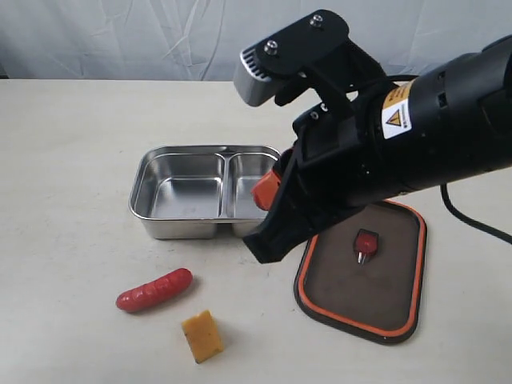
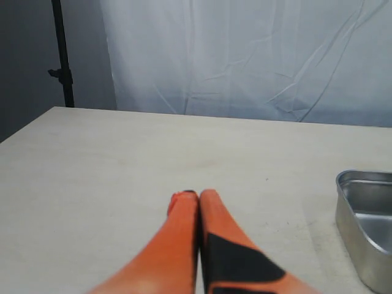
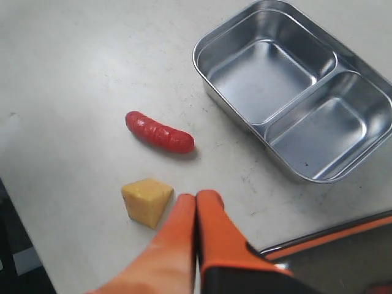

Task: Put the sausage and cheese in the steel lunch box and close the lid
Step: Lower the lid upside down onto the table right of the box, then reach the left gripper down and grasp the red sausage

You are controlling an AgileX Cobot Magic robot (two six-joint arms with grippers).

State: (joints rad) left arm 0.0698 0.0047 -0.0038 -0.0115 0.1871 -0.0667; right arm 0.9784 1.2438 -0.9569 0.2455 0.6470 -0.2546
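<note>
The red sausage [image 1: 154,290] [image 3: 159,131] lies on the table in front of the steel lunch box [image 1: 188,222] [image 3: 294,92], whose two compartments hold nothing. Just beside the sausage, nearer the front edge, sits the yellow cheese wedge [image 1: 202,336] [image 3: 146,200]. The dark lid [image 1: 364,268] rests flat to the right of the box, orange seal rim up. My right gripper [image 1: 264,190] [image 3: 196,197] hovers above the table between box and lid, shut with nothing in it. My left gripper [image 2: 195,195] is shut and empty over bare table; only a corner of the box [image 2: 364,239] shows there.
A pale cloth backdrop [image 1: 120,36] hangs behind the table. A dark stand pole [image 2: 61,55] rises at the far left off the table. The right arm's black body [image 1: 416,136] covers the box's right end in the exterior view.
</note>
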